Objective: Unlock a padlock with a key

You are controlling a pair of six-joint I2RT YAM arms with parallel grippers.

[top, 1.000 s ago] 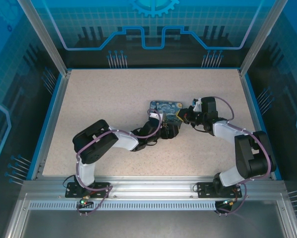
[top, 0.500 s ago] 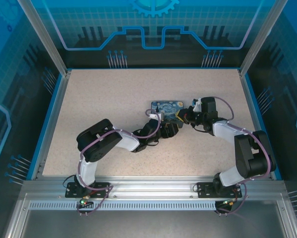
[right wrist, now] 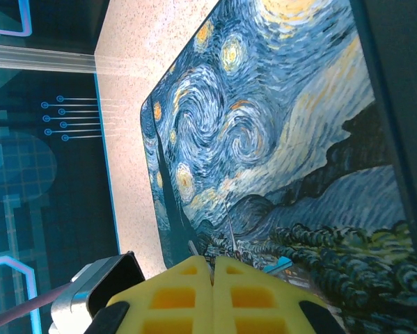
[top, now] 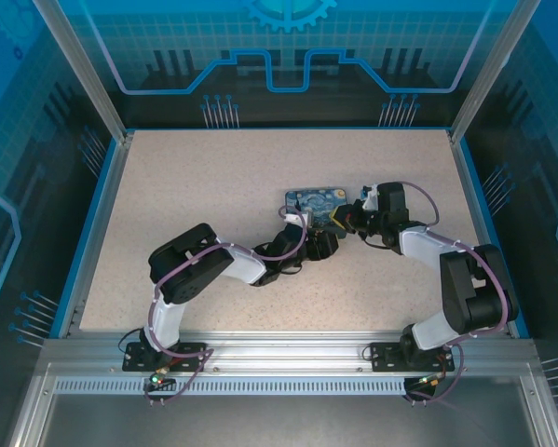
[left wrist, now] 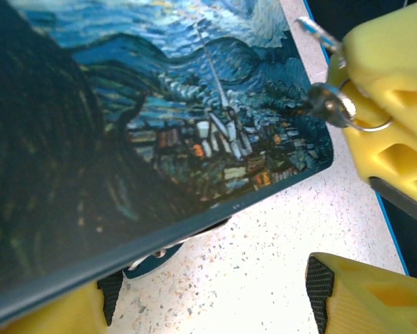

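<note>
R gripper (right wrist: 211, 268), yellow ribbed plastic, pressed together on metal key (left wrist: 324, 103) w/ wire ring (left wrist: 372, 127) beside glossy painted box (left wrist: 159, 104); L gripper (left wrist: 208, 292) spread.

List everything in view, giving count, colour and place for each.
table: 1, speckled beige with a blue rim, under everything.
box: 1, dark blue with a swirly yellow-and-blue print, mid-table.
key: 1, silver-grey metal on a wire ring, pinched by the right gripper beside the box's corner.
padlock: 1, teal, peeking from under the box's near edge, mostly hidden.
wall panels: several, blue with printed patterns, around the table.
arms: 2, black and white, bases at the near edge, both reaching to the box.
left gripper: 1, yellow fingers, open, at the box's near edge.
right gripper: 1, yellow fingers, shut on the key.
</note>
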